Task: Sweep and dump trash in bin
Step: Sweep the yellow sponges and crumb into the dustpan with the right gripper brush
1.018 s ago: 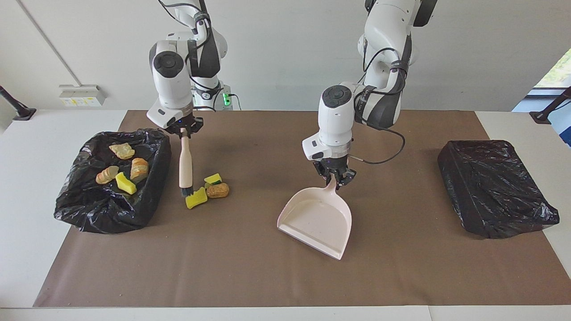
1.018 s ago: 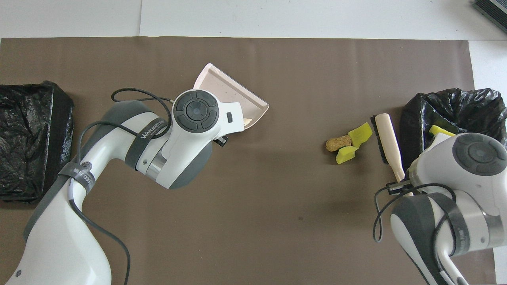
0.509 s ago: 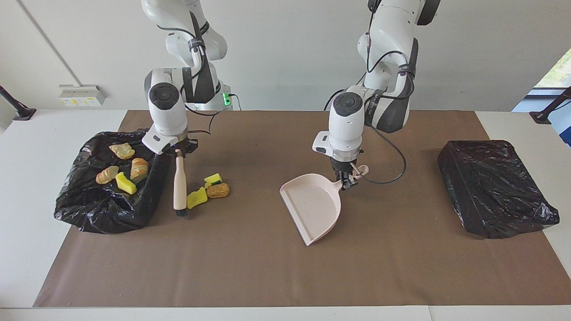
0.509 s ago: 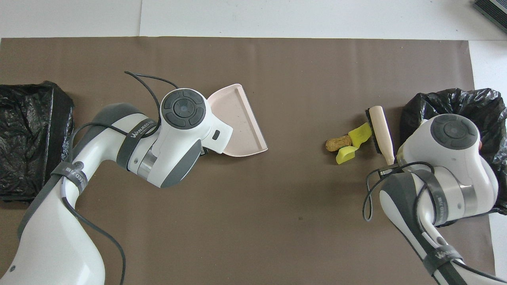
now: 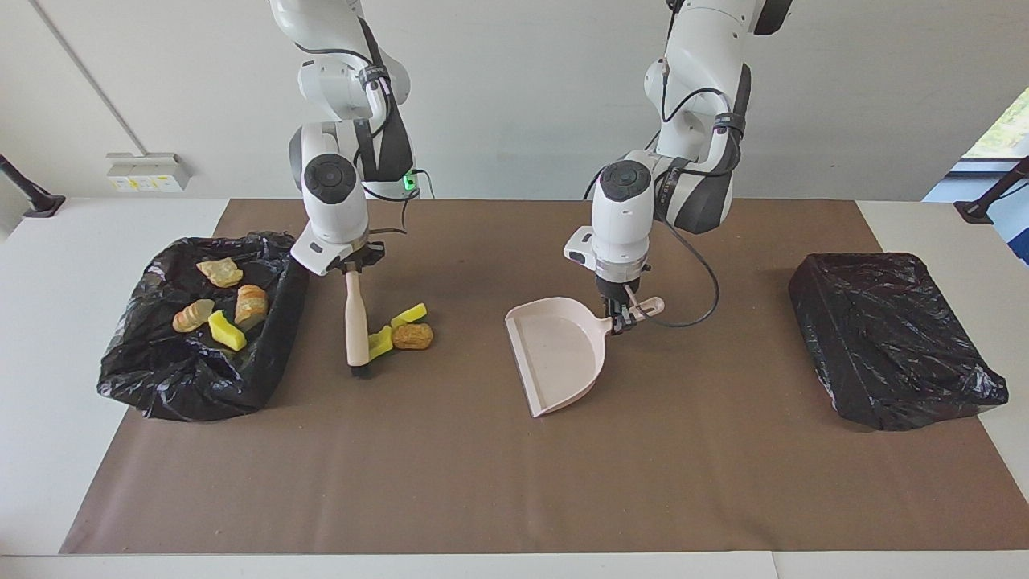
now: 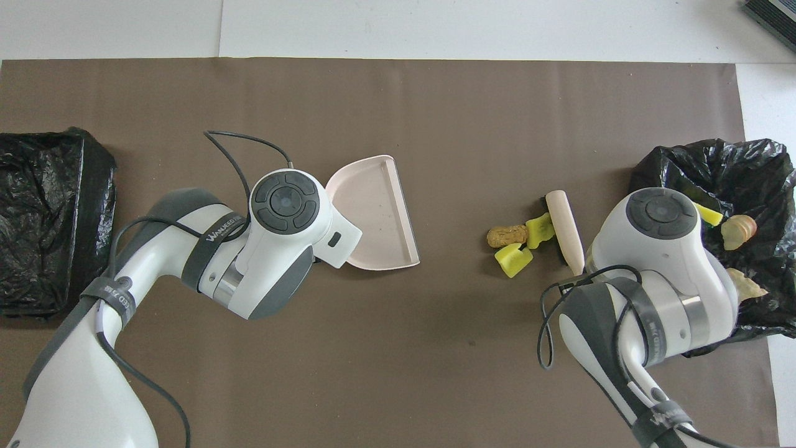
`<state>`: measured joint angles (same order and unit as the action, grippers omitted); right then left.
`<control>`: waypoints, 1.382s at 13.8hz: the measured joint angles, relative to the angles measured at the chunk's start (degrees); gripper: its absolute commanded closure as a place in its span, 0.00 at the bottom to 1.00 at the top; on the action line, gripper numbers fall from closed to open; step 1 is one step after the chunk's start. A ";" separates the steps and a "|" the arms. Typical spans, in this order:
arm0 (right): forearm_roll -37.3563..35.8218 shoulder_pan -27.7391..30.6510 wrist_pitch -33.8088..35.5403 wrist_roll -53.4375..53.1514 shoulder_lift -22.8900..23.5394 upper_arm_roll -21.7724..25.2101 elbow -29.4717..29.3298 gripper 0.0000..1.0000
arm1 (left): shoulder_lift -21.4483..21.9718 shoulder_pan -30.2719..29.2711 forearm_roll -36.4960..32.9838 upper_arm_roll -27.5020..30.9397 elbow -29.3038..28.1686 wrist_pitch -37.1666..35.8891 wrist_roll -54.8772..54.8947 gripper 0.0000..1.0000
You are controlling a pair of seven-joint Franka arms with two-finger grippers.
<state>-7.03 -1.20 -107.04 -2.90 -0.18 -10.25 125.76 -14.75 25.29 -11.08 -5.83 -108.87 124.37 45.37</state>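
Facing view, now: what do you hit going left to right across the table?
Open bin holding trash → brush in the right gripper → loose trash → dustpan → left gripper on its handle → closed bag.

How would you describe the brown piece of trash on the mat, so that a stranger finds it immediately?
Start at the open black bin bag at the right arm's end of the table, then the brush standing beside it. Against the brush lie three pieces; the brown piece is the one nearest the dustpan, the only one not yellow.
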 measured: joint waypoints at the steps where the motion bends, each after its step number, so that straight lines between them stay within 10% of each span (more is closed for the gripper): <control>1: 1.59 -1.09 0.50 -0.35 -0.19 -0.05 0.00 1.00 | 0.29 0.00 0.00 0.00 -0.67 0.38 0.04 0.97; 14: -2.18 -1.05 8.26 -5.75 -5.70 0.15 3.46 1.00 | 4.08 0.81 0.00 -0.12 -7.88 4.20 1.80 1.00; 19: 8.84 -9.38 1.26 -11.42 -2.90 -0.24 5.05 1.00 | 4.28 0.81 0.00 -0.10 -8.60 5.10 1.80 1.00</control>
<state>1.81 -10.58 -105.78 -14.32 -3.08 -10.49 130.81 -10.47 26.10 -11.08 -5.93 -117.47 129.47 47.17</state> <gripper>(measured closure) 0.736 0.674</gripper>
